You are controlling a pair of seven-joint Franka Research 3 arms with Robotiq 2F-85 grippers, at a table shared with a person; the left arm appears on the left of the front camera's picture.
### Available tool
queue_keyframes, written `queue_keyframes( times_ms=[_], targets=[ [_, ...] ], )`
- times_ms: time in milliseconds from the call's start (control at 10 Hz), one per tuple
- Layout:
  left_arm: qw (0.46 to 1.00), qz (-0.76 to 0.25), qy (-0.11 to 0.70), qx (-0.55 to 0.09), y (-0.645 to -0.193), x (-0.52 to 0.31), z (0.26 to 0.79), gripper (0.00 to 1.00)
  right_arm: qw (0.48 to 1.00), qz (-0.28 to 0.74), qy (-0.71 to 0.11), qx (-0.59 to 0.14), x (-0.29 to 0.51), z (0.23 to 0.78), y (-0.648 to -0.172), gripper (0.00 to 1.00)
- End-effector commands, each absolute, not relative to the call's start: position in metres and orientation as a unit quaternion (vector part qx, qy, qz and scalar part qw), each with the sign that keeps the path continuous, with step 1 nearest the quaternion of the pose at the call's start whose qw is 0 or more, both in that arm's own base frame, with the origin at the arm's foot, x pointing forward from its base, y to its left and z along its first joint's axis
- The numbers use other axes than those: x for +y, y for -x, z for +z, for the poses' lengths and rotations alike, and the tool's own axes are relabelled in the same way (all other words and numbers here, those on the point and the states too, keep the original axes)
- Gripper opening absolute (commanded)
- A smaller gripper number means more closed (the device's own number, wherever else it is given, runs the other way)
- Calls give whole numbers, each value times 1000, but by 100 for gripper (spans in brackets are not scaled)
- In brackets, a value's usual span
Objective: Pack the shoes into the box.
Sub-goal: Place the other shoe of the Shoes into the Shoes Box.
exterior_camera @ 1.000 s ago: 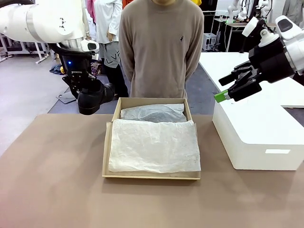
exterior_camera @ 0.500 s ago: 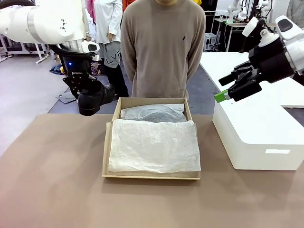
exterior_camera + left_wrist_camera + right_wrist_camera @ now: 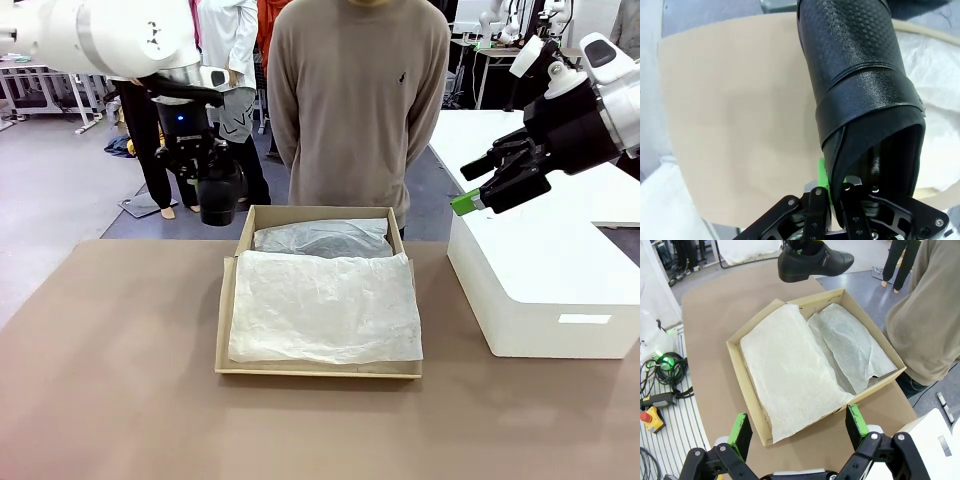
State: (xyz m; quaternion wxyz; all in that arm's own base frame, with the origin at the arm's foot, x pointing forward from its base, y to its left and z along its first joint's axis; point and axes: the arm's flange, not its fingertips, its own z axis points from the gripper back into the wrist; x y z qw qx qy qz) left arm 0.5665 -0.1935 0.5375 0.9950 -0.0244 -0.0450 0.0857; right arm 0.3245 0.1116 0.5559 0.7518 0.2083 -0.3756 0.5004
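Black shoe, clamped at the rim of its opening by the closed left end effector, aloft just beyond the far-left corner of the box and clear of it. In the front view, foreshortened and hard to separate from the dark trousers behind. In the left wrist view, shoe close up, toe cut off by the top edge, grained leather and a seam plain, buckle not discernible. Left end effector partly hidden: one green pad outside the leather, the opposite finger lost inside the opening. In the right wrist view, shoe side-on beyond the box, low heel plain, upper part cropped by the frame.

Box open on the middle of the surface, lined with white tissue paper; near sheet flat, floor beneath concealed. Under the far sheet, a darker mass dimly visible through the paper, not identifiable.

Right end effector wide open and empty, high over the far-left edge of the white box to the right; seen from its own wrist, the tan box lies beyond the fingers.

Person at the far side, hands out of sight behind the back.
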Motion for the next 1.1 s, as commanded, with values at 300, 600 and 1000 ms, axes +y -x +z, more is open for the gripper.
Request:
queue_keyframes(
  times_ms=[300,600,1000],
  targets=[
    [970,238,9,-54,-573,-262,544,0,741,508,-216,-383,112,555,-328,100],
    [972,230,19,-48,-567,-265,534,0,741,508,-216,-383,112,555,-328,100],
    [972,230,19,-48,-567,-265,534,0,741,508,-216,-383,112,555,-328,100]
  ],
)
